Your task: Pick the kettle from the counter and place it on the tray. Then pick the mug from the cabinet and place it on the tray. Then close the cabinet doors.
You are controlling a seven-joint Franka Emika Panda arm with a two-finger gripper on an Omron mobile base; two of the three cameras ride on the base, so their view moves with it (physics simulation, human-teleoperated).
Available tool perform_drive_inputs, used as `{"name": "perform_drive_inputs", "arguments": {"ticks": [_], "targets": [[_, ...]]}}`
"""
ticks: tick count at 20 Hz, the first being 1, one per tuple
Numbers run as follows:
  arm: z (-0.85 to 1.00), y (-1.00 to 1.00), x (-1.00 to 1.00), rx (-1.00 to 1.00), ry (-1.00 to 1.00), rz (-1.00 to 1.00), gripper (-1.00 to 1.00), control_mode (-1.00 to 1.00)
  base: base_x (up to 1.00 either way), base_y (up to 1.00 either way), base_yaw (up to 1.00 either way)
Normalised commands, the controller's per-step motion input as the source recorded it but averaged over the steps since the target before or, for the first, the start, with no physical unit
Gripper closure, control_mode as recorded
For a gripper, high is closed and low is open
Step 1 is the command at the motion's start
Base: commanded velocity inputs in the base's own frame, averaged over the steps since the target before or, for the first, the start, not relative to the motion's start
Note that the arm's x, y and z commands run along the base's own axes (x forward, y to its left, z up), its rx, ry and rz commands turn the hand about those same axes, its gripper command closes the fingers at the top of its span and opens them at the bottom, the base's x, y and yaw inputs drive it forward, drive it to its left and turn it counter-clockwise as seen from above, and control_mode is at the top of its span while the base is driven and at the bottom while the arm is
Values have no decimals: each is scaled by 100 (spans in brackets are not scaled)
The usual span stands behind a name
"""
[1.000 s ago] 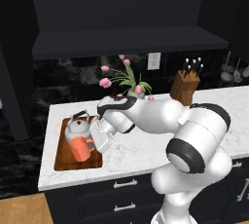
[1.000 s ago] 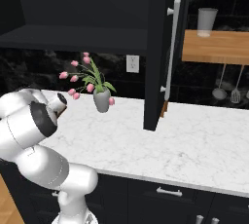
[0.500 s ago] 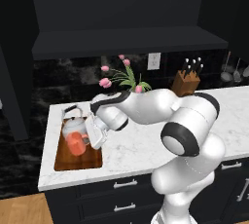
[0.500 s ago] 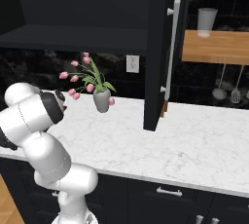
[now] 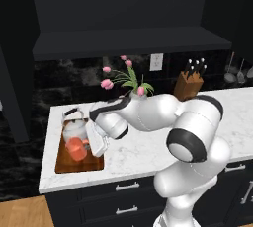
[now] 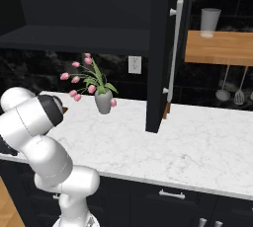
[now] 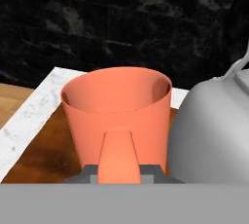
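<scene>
My gripper (image 5: pixel 87 145) is shut on the handle of the orange mug (image 5: pixel 76 149), low over the reddish-brown tray (image 5: pixel 66 164) at the counter's (image 5: pixel 148 152) left end. Whether the mug's base touches the tray I cannot tell. In the hand view the mug (image 7: pixel 116 103) is upright, its handle pinched between my fingertips (image 7: pixel 87 173), with tray wood (image 7: pixel 44 150) beneath it. The silver kettle (image 5: pixel 73 128) stands on the tray just behind the mug and shows close beside it, kettle (image 7: pixel 214 130) on the right. One black cabinet door (image 6: pixel 159 48) hangs open with its silver bar handle (image 6: pixel 174 53) outward.
A grey vase of pink tulips (image 6: pixel 103 100) stands mid-counter by the backsplash, behind my arm. A knife block (image 5: pixel 188 84) sits further right. A wooden shelf (image 6: pixel 220 48) with a glass and hanging utensils lies beyond the open door. Dark drawers (image 5: pixel 123 196) run under the counter.
The arm has swung its elbow outward and stretched lower toward the tray. The mug has edged left and settled lower beside the kettle, still gripped.
</scene>
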Motion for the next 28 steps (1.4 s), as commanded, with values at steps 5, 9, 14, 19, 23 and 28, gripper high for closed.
{"name": "perform_drive_inputs", "arguments": {"ticks": [5, 9, 14, 19, 23, 28], "targets": [[-30, -2, -32, 0, -1, -2, 100, -100, 0, 0, 0], [-18, -11, -16, 0, 0, -9, -100, -100, 0, 0, 0], [-6, -25, -7, 0, 0, -12, -100, -100, 0, 0, 0], [0, -28, -21, 0, 0, -9, -100, -100, 0, 0, 0], [14, -18, -15, 0, 0, -7, -100, -100, 0, 0, 0], [35, -19, -25, 0, 0, -4, -100, -100, 0, 0, 0]]}}
